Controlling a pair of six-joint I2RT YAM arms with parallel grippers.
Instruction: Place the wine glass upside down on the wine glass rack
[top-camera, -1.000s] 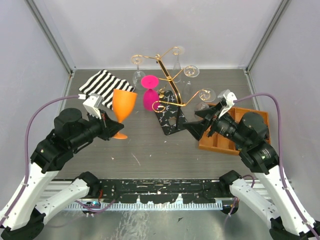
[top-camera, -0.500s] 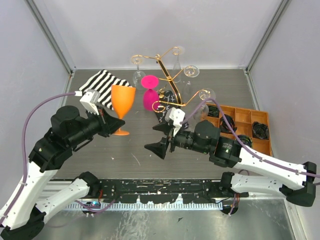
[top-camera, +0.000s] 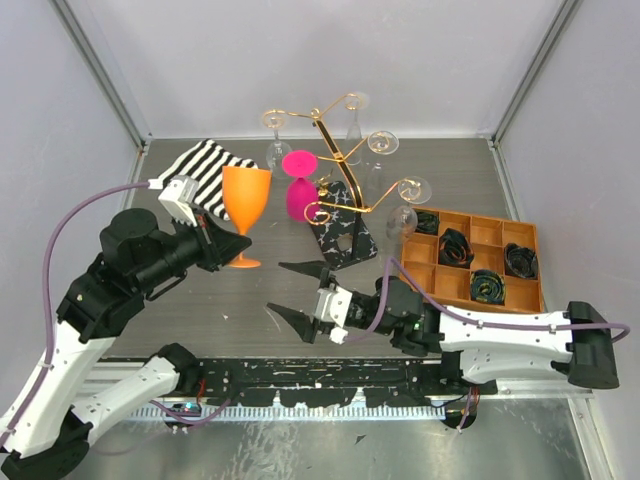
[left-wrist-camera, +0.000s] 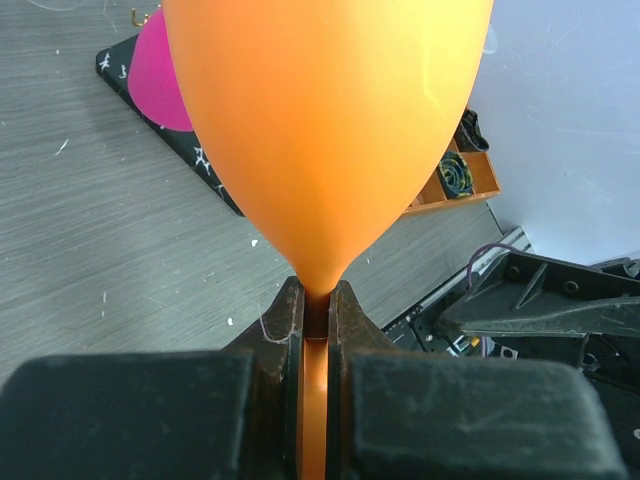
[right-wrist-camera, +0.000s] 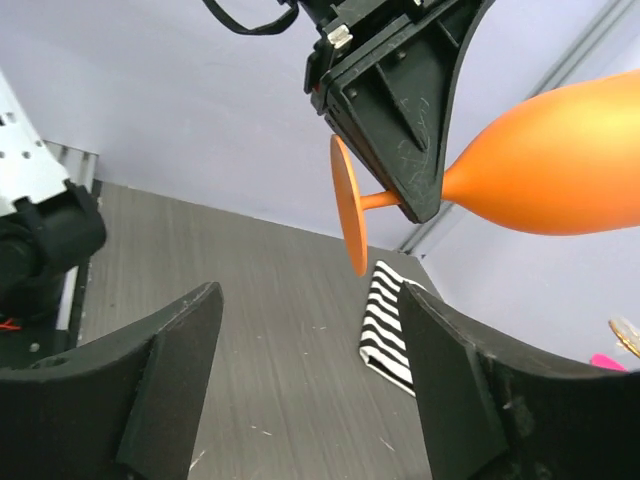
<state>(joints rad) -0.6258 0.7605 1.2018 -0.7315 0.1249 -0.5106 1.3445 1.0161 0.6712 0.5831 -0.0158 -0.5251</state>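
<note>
A: Where is the wine glass (top-camera: 246, 205)?

B: Left of the worktop's middle, held tilted, bowl mouth toward the far edge. It is plain orange. The left gripper (top-camera: 232, 246) is clamped on the thin stem just under the bowl; in the left wrist view both fingers (left-wrist-camera: 287, 320) press against the stem with only a sliver of orange between them.

A: Does the foot sit on the worktop?

B: No. In the right wrist view, the foot hangs in the air, well above the surface.

A: And the wine glass rack (top-camera: 331, 150)?

B: Toward the far edge, near its middle, well apart from the orange glass. The gold wire stand rises from a black base (top-camera: 338, 232) with white marbling. A pink glass (top-camera: 299, 185) hangs on it bowl-down, and several clear glasses (top-camera: 380, 143) hang from the curled arms.

A: The right gripper (top-camera: 276, 288)?

B: Spread wide and holding nothing. It reaches high across the near-middle of the worktop, pointing toward the left. Its wrist view looks between the two dark fingers (right-wrist-camera: 165, 380) at the orange glass and the claw holding it.

A: Anything else?

B: An orange compartment tray (top-camera: 538, 262) by the right edge, with black coiled pieces (top-camera: 456, 243) in some compartments. A black-and-white striped cloth (top-camera: 205, 170) lies near the far left corner.
</note>
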